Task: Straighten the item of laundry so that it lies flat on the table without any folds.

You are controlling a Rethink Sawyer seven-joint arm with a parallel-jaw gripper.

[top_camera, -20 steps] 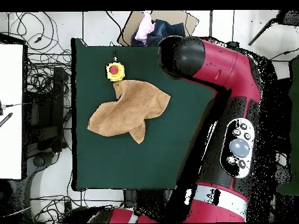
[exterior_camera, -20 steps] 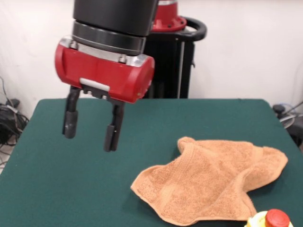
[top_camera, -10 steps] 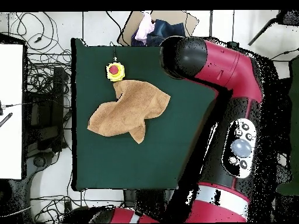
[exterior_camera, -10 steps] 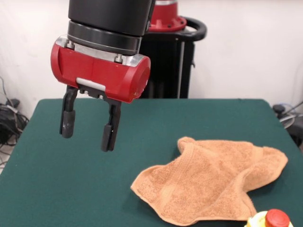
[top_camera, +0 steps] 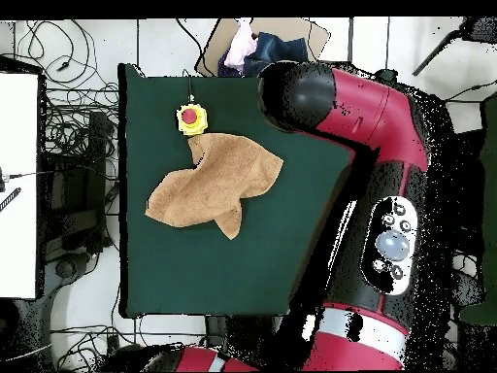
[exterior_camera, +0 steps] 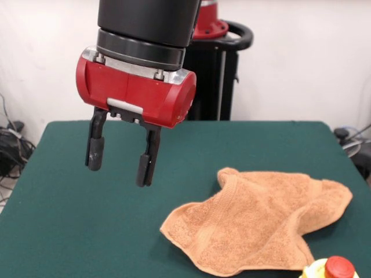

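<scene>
The pincer (exterior_camera: 120,161) was seen hanging in the air above the green bench (exterior_camera: 69,231), its two black fingers (exterior_camera: 94,152) held apart with nothing between them. It was carried under a red housing and a black wrist that came down from the top of the front view. No contact with the towel (exterior_camera: 261,223) could be seen; the pincer was placed well to one side of it, over bare green cloth.

The towel was found lying crumpled on the bench, with a ridge of raised folds running across its middle and one corner turned up. In the overhead view the towel (top_camera: 218,185) was shown as an irregular, lobed shape rather than a square, with one pointed corner sticking out toward the robot's base. A yellow object with a red cap (exterior_camera: 331,270) was seen just beside the towel's edge, at the bench's rim; in the overhead view it (top_camera: 191,118) appeared to touch the towel.
</scene>
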